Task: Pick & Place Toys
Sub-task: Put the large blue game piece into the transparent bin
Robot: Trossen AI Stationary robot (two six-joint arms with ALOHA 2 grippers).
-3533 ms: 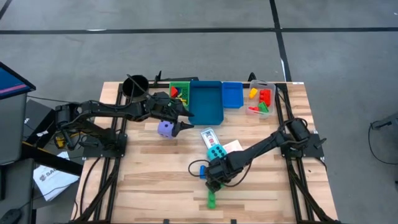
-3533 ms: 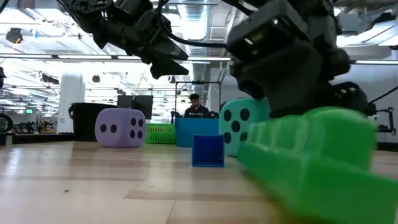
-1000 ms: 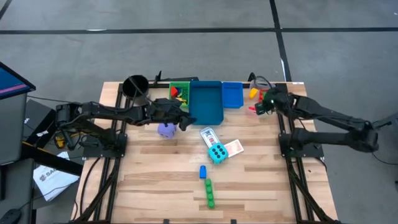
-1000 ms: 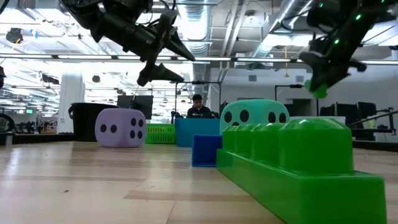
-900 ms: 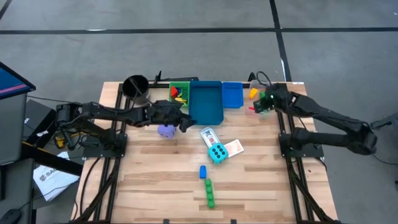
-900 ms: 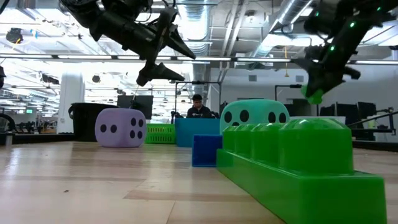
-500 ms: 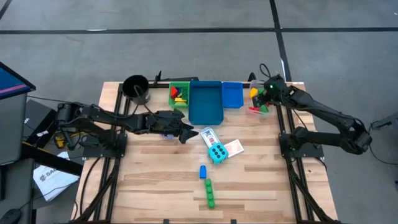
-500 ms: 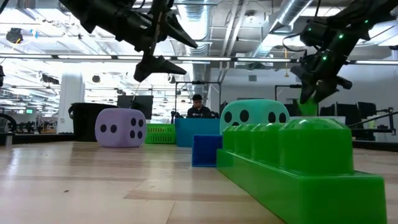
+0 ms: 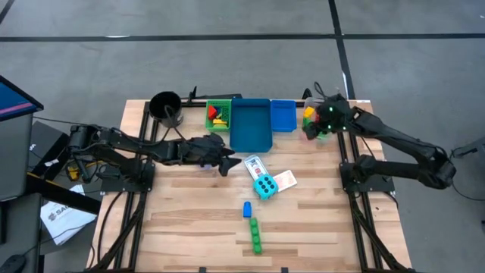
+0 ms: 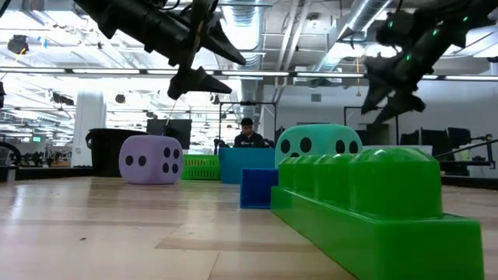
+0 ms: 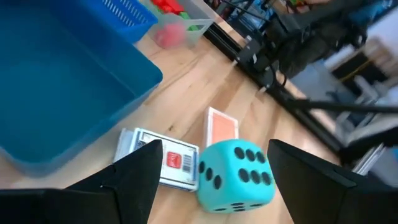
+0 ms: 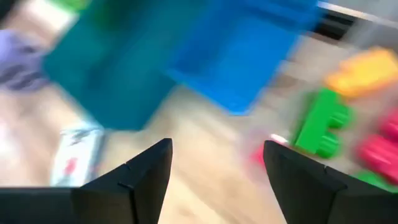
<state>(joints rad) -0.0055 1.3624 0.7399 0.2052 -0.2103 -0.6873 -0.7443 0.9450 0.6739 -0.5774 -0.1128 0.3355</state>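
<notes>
Right hand [image 9: 312,126] over the clear plastic bin [image 9: 321,133] at the far right corner of the wooden table [image 9: 189,220], fingers parted, nothing between them. Just below and ahead of it, inside that bin: a small green plastic brick [image 12: 320,123], with yellow [image 12: 359,70] and red [image 12: 380,149] bricks beside. Small bright-blue bin [image 9: 283,115] and larger teal bin [image 9: 250,125] just to its inner side.

Left hand [image 9: 225,164] well above the table centre, fingers spread wide, empty. Directly ahead of its tips: large cyan dotted die [image 11: 238,176], a boxed deck of playing cards [image 11: 160,165] touching the die's side, a single orange-backed card [image 11: 222,127] just beyond. Purple die [image 10: 150,160] under the left forearm, behind the fingers. Green mesh bin [image 9: 218,114] and black cup [image 9: 166,106] off to its far side. Small blue cube brick [image 9: 247,209] and long green studded brick [image 9: 256,234] well apart from both hands, toward the near edge.
</notes>
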